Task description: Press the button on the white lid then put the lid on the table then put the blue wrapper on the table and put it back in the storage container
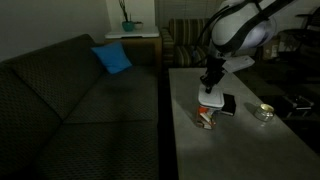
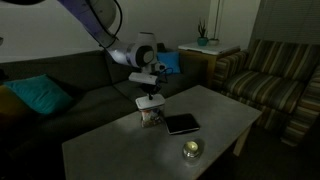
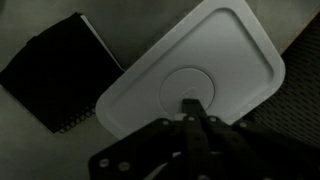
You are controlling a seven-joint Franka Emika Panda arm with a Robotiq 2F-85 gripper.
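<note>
The white lid point(image 3: 190, 68) fills the wrist view, a flat rounded rectangle with a round button point(image 3: 186, 84) at its middle. My gripper point(image 3: 192, 103) is shut, its joined fingertips resting at the button's near edge. In both exterior views the lid point(image 1: 209, 98) point(image 2: 150, 102) sits on top of the storage container point(image 1: 207, 116) point(image 2: 151, 117), whose orange-red and white contents show through. The container stands on the light-grey table point(image 1: 240, 150) point(image 2: 120, 150). The gripper point(image 1: 209, 86) point(image 2: 148, 91) points straight down onto the lid. The blue wrapper cannot be made out.
A flat black rectangular object point(image 1: 228, 105) point(image 2: 182, 124) point(image 3: 62, 70) lies right beside the container. A small round silvery dish point(image 1: 263, 113) point(image 2: 192, 150) sits farther along the table. A dark sofa point(image 1: 70, 100) with a blue cushion point(image 1: 112, 58) runs along the table's edge.
</note>
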